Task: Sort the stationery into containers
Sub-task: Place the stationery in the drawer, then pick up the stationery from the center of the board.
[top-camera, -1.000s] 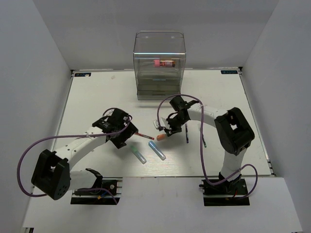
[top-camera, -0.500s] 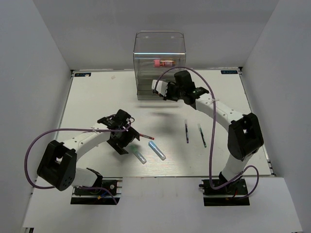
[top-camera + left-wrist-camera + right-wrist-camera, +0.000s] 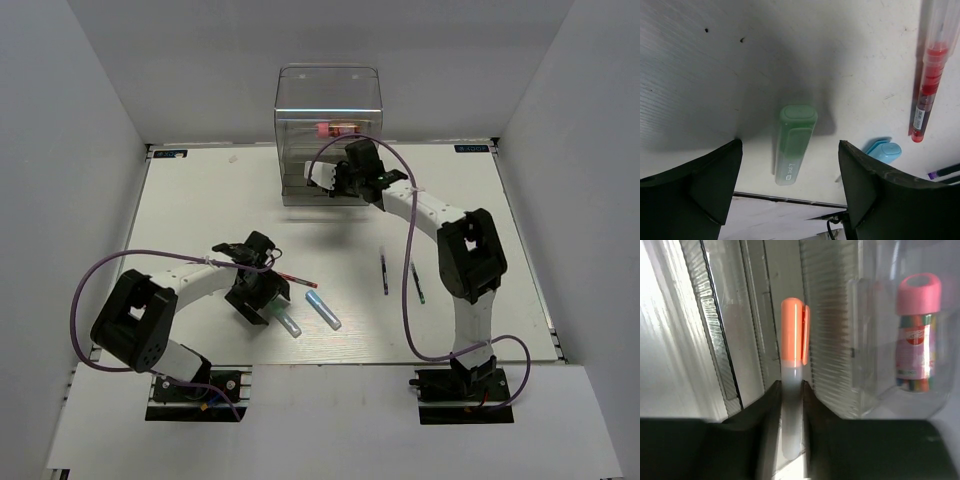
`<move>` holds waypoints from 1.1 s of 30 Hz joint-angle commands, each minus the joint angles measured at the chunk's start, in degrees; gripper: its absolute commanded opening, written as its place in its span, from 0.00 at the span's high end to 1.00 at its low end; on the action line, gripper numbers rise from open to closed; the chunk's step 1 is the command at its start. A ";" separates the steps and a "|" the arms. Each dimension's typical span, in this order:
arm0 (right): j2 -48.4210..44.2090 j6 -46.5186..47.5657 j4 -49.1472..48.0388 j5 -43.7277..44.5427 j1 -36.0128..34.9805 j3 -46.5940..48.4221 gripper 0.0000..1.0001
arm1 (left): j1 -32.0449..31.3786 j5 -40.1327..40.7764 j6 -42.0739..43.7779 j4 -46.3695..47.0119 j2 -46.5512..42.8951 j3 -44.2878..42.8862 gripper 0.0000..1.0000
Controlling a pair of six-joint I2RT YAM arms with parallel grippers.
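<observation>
The clear cabinet (image 3: 328,100) stands at the back, with the pink-capped bottle of coloured sticks in an upper drawer. My right gripper (image 3: 326,180) is at the cabinet's front, shut on the orange marker (image 3: 791,335); its orange end points at the drawer fronts (image 3: 827,315). The pink-capped bottle (image 3: 918,335) shows through the plastic. My left gripper (image 3: 262,300) is open, low over the green marker (image 3: 792,145), which lies between its fingers (image 3: 715,175). The light-blue marker (image 3: 323,310), thin red pen (image 3: 297,280) and two dark pens (image 3: 384,273) (image 3: 416,283) lie on the table.
The red pen (image 3: 927,90) and the light-blue marker (image 3: 883,150) lie just right of the left gripper. The table's near edge (image 3: 790,199) is close below the green marker. White walls enclose the table on three sides.
My right arm has carried the orange marker from mid-table up to the cabinet's front. My left gripper has moved from beside the red pen down over the green marker.
</observation>
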State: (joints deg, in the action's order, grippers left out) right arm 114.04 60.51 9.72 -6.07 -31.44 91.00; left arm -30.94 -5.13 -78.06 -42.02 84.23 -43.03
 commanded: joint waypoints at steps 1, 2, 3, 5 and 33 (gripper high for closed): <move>0.83 1.98 -0.22 1.41 0.94 4.70 0.67 | -0.53 0.20 -0.25 1.33 0.59 -0.83 0.14; 1.27 1.89 0.47 1.32 0.86 4.97 0.63 | -0.53 0.20 -0.25 1.33 0.59 -0.83 0.16; 1.27 1.11 0.91 1.23 0.86 5.24 0.61 | -0.53 0.20 -0.25 1.33 0.59 -0.31 0.18; 0.75 0.75 1.53 0.53 1.03 5.41 0.58 | -0.53 0.20 -0.25 2.11 0.59 0.48 0.23; -31.15 -25.96 -1.80 -15.03 4.63 -34.30 0.11 | -2.20 -1.55 10.03 5.97 4.46 -15.50 0.92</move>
State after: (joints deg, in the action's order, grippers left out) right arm 85.43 39.53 10.17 -19.86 -28.45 59.29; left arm -33.47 -8.40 -70.52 -40.07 91.61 -53.65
